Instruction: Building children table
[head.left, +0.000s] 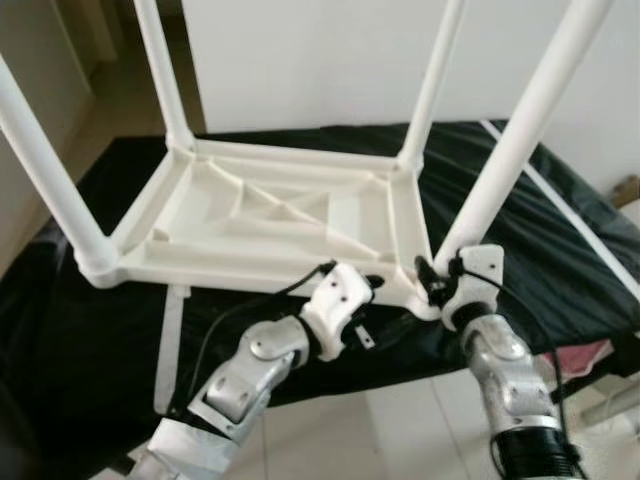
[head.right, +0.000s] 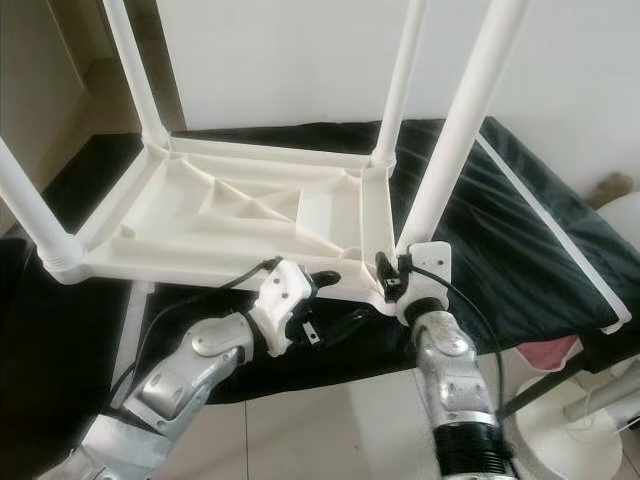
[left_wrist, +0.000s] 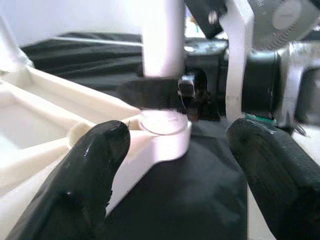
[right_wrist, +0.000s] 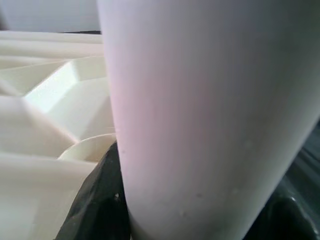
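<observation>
Eye views: white table (head.left: 260, 215) upside down on black cloth (head.left: 560, 230), four legs up. Right gripper (head.left: 437, 278) clamped on near right leg (head.left: 500, 170) at socket. Left gripper (head.left: 372, 290) at near rim.
Left wrist view: fingers (left_wrist: 95, 165) apart, astride corner socket.
Right wrist view: leg close between fingers (right_wrist: 95, 205).

- A black cloth (head.left: 560, 250) covers the surface ahead of my grippers.
- An upturned white table (head.left: 260, 215) lies on it, legs up, its near corner by my right gripper (head.left: 437, 283).
- A white strip (head.left: 170, 345) lies left of my left gripper (head.left: 375, 300).
</observation>
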